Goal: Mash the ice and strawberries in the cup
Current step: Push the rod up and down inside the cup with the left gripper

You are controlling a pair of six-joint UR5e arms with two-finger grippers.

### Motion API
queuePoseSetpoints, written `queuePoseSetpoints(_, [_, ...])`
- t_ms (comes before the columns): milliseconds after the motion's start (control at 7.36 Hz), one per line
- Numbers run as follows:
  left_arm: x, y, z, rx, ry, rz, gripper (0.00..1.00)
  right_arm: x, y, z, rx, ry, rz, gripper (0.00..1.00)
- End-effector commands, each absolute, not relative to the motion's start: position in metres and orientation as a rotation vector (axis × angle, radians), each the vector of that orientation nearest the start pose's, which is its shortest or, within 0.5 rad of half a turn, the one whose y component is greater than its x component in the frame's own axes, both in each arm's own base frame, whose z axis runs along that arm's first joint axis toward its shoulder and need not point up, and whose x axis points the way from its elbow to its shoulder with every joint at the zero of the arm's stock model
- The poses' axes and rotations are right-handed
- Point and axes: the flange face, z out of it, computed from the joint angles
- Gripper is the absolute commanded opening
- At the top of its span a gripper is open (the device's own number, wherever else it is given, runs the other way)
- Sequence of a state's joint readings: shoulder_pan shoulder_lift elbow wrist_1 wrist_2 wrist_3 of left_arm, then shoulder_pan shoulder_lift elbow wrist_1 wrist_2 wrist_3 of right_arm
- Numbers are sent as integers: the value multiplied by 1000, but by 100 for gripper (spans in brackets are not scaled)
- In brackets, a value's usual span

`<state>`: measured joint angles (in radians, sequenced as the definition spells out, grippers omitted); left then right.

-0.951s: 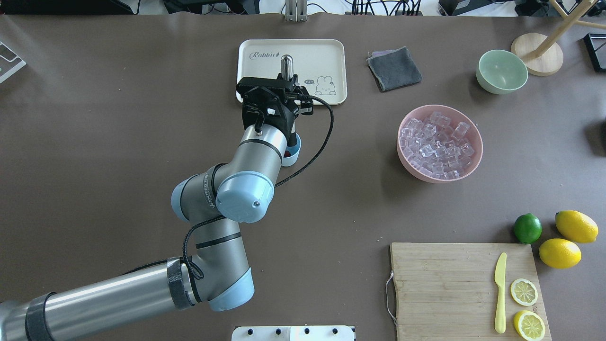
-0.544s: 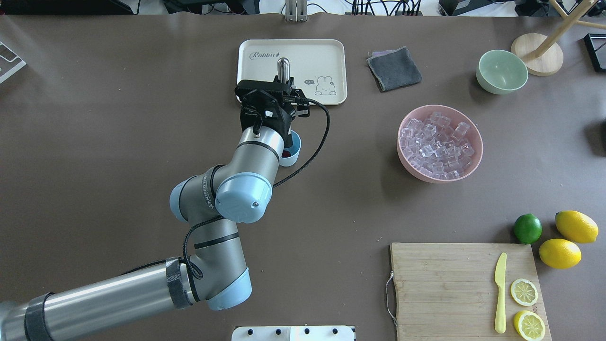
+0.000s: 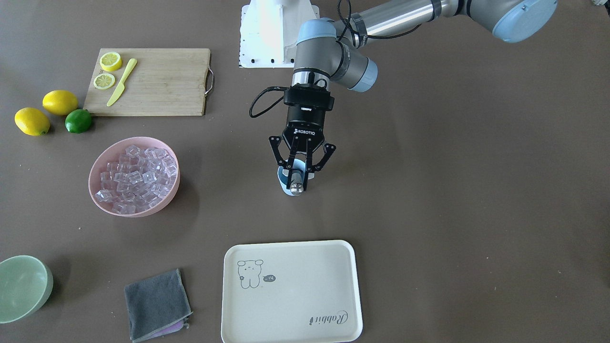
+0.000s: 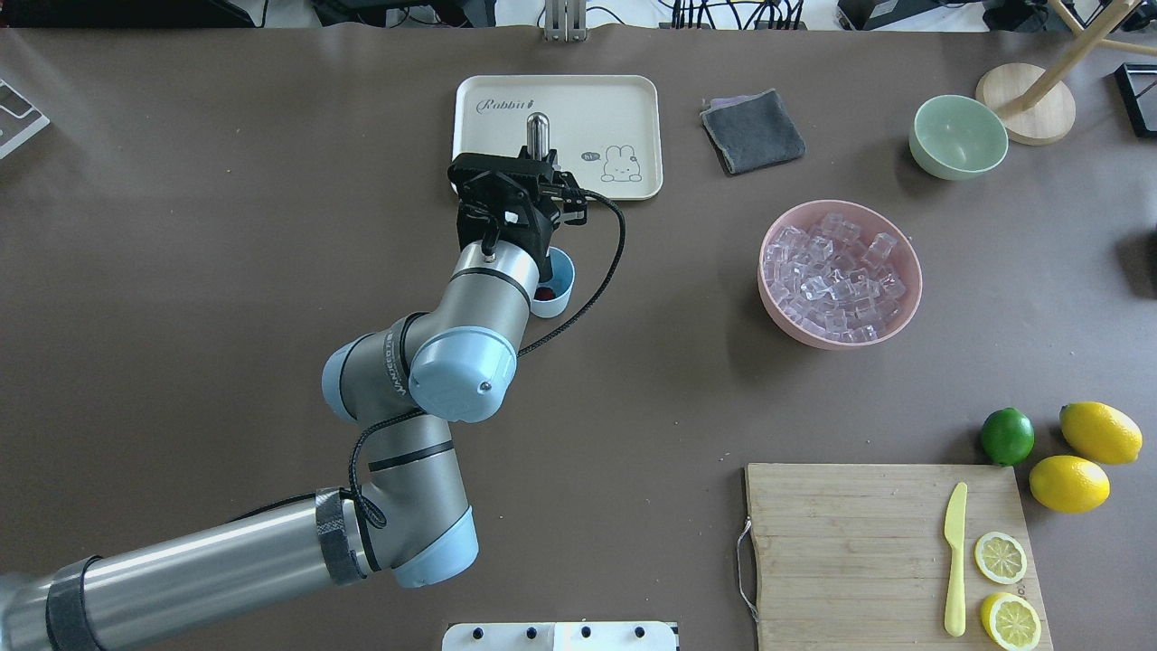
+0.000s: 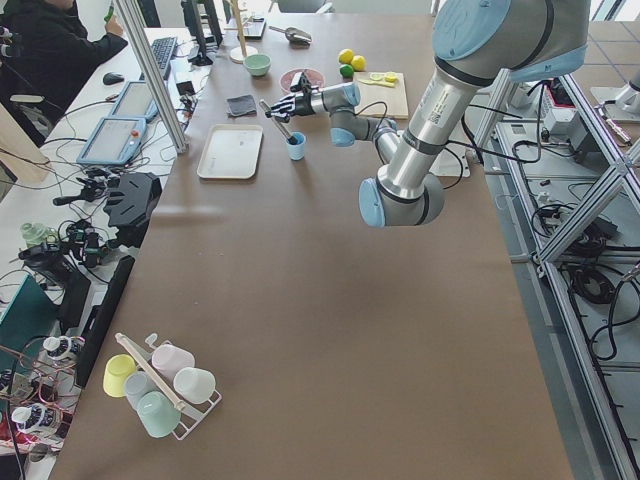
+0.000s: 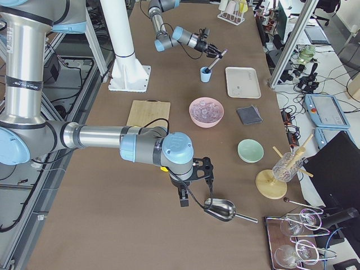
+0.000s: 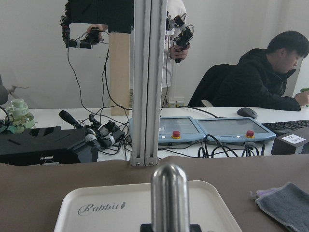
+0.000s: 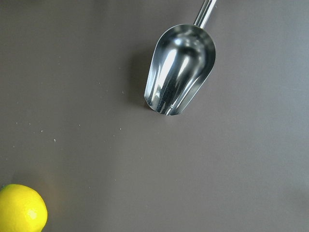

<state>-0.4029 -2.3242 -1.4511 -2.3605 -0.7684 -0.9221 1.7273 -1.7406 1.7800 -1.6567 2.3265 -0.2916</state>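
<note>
The left gripper (image 3: 296, 177) had its two fingers pressed together on the shaft of a polished steel muddler with a rounded top (image 4: 537, 127). The muddler stood tilted, its top leaning away from the robot and its lower end down inside the small pale-blue plastic cup (image 4: 562, 276). The cup stood upright on the brown table, partly hidden under the wrist in the overhead view. A small red strawberry (image 4: 545, 293) lay at the bottom of the cup, beside the muddler's shaft. Whether any ice was in the cup could not be made out.

Beyond the cup, on the side away from the robot, lay a cream rectangular tray with a rabbit drawing (image 4: 615, 99). To the cup's right, well apart, sat a round pink bowl (image 4: 841, 336) heaped with clear ice cubes (image 4: 832, 271). Farther from the cup than that bowl were a folded grey cloth (image 4: 752, 131) and a pale-green bowl (image 4: 958, 136). Nearer the robot than the cup and far to its right lay a bamboo cutting board (image 4: 850, 542) carrying a yellow plastic knife (image 4: 954, 556).

The right gripper (image 6: 197, 177) hung far from the cup, near a shiny steel scoop (image 8: 179, 67) lying on the table; its fingers were spread wide.
</note>
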Motion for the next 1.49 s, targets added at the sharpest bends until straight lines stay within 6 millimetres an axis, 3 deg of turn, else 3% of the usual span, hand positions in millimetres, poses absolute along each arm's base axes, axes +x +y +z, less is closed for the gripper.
queuePoseSetpoints(0, [508, -467, 113, 1326, 788, -328, 26, 130, -402, 640, 130, -748, -111, 100])
queuePoseSetpoints(136, [509, -469, 111, 1322, 791, -330, 26, 129, -403, 640, 130, -746, -112, 100])
queuePoseSetpoints(544, [556, -459, 149, 1240, 808, -338, 26, 130, -403, 641, 127, -739, -112, 100])
queuePoseSetpoints(815, [569, -449, 169, 1231, 819, -334, 26, 131, -404, 644, 123, -732, -111, 100])
queuePoseSetpoints(1087, [567, -447, 159, 1235, 840, -333, 26, 130, -403, 645, 120, -733, -110, 100])
queuePoseSetpoints(1223, [546, -451, 139, 1247, 876, -337, 25, 130, -403, 645, 120, -733, -110, 100])
queuePoseSetpoints(1359, [518, -468, 121, 1218, 946, -286, 25, 130, -401, 645, 118, -733, -109, 100])
